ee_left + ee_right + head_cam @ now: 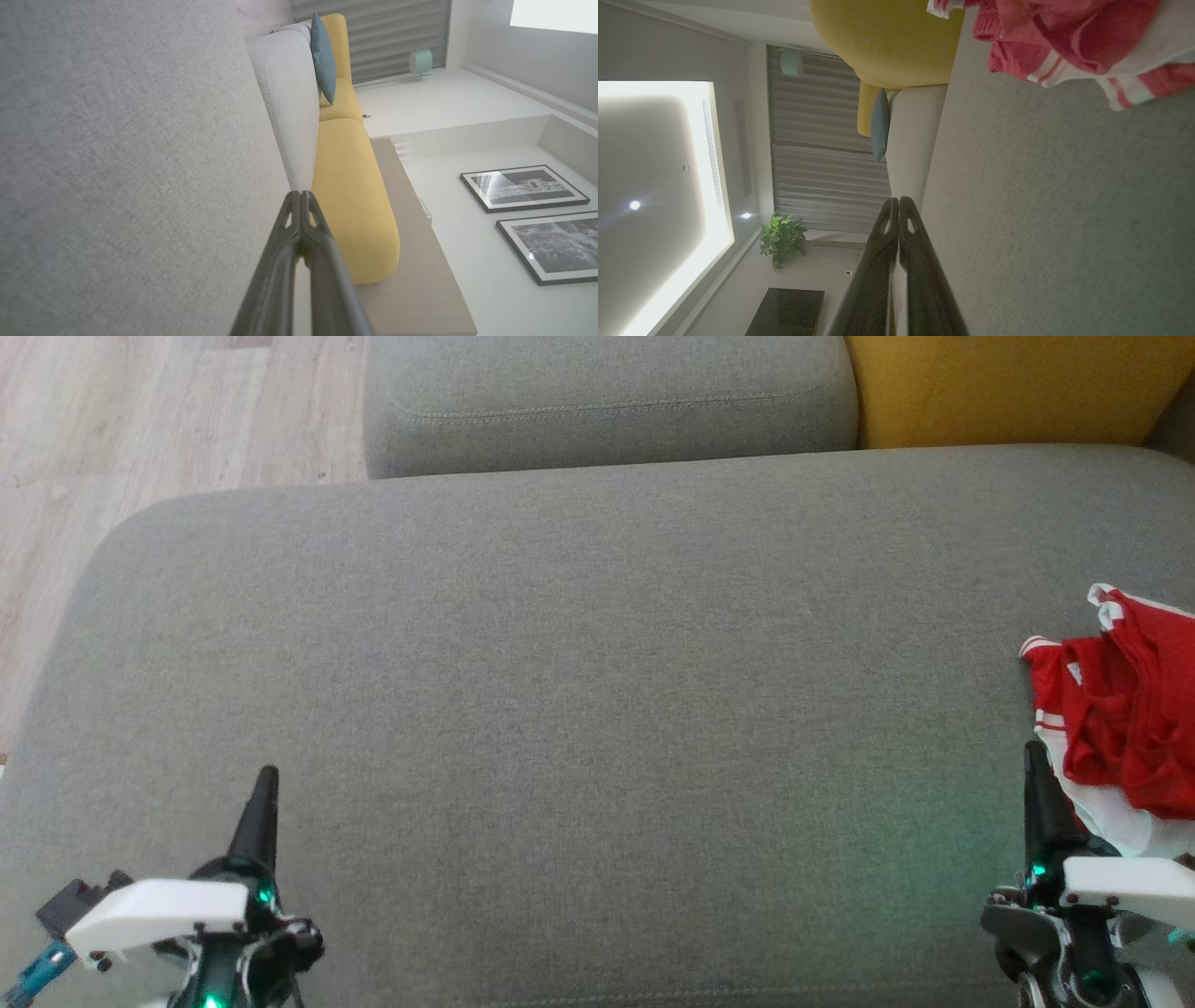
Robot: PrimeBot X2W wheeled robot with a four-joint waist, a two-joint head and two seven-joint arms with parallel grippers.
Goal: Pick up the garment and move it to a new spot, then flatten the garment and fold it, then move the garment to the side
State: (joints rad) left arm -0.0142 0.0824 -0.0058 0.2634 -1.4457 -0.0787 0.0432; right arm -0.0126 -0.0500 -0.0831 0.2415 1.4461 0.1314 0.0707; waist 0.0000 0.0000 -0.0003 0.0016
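Your right gripper (pixel 1032 756) sat clenched and empty, the crumpled red-and-white garment (pixel 1125 719) just right of it on the sofa (pixel 597 663).

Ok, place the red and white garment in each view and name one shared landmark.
Head view: garment crumpled at the right edge on the grey cushion, beside the right end effector.
Right wrist view: garment at the top right.
Left wrist view: grey cushion left, yellow seat right of the left end effector.
Shared landmark: yellow seat, also top right in head view, top centre in right wrist.
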